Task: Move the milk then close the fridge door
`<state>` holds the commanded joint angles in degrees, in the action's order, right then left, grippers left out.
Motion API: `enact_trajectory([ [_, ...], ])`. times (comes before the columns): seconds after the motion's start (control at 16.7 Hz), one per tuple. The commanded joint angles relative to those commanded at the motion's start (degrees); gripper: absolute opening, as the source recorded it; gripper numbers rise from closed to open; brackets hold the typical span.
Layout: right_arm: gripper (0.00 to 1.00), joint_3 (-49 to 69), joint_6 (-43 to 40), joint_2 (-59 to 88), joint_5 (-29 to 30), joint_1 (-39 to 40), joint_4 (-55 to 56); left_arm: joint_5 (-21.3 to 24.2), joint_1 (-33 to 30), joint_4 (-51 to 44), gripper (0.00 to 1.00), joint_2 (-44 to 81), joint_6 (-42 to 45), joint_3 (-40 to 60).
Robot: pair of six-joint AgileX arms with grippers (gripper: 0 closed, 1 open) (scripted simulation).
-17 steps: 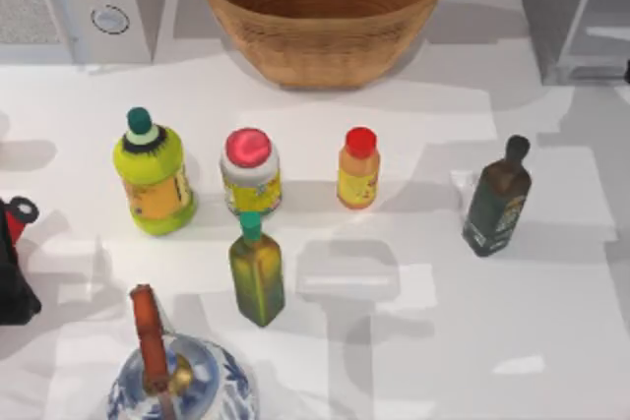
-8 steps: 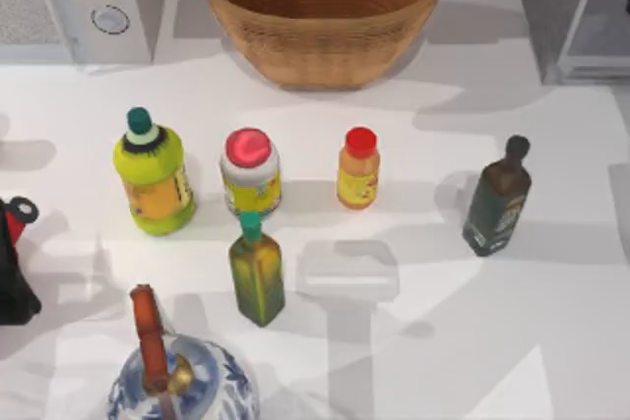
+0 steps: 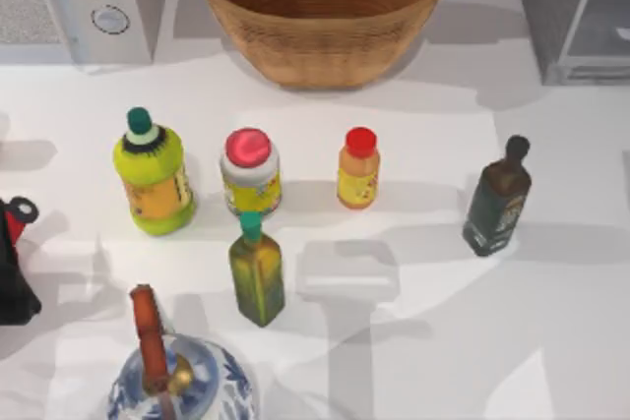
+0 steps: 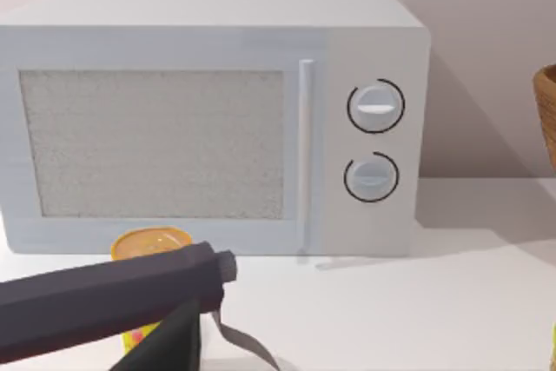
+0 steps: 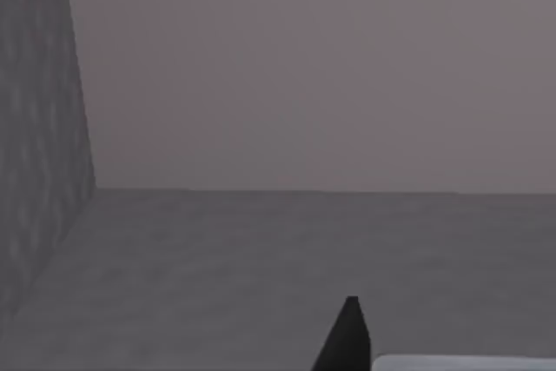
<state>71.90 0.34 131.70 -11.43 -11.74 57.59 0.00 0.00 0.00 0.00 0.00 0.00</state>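
Note:
The milk is out of view. The fridge (image 3: 576, 17) is the tall grey box at the table's back right, and its door is the pale panel with a thin frame edge (image 3: 594, 73) along the front. In the right wrist view a dark part of my right gripper (image 5: 347, 341) sits low before a grey floor, a grey side wall (image 5: 39, 154) and a plain back wall. A pale strip (image 5: 460, 362) lies beside it; I cannot tell what it is. My left gripper (image 4: 174, 319) hangs in front of the microwave (image 4: 217, 119).
A woven basket (image 3: 320, 51) stands at the back middle and the microwave (image 3: 84, 2) at the back left. Several bottles stand mid-table: yellow-green (image 3: 153, 174), red-lidded jar (image 3: 249, 172), orange (image 3: 358, 169), olive (image 3: 256, 272), dark (image 3: 497, 199). A blue-white teapot (image 3: 182, 386) is at the front left.
A dark bit at the top view's right edge by the fridge has gone from sight. The shadows over the right half of the table have shifted. The bottles have not moved.

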Motion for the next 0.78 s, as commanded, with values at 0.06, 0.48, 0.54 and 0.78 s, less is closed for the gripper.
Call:
enact_trajectory([
  [0.06, 0.0, 0.0, 0.0, 0.0, 0.0, 0.0, 0.0, 0.0, 0.0, 0.0, 1.0, 0.0, 0.0, 0.0],
  [0.48, 0.0, 0.0, 0.0, 0.0, 0.0, 0.0, 0.0, 0.0, 0.0, 0.0, 1.0, 0.0, 0.0, 0.0],
  [0.54, 0.0, 0.0, 0.0, 0.0, 0.0, 0.0, 0.0, 0.0, 0.0, 0.0, 1.0, 0.0, 0.0, 0.0],
  [0.78, 0.23, 0.0, 0.0, 0.0, 0.0, 0.0, 0.0, 0.0, 0.0, 0.0, 1.0, 0.0, 0.0, 0.0],
])
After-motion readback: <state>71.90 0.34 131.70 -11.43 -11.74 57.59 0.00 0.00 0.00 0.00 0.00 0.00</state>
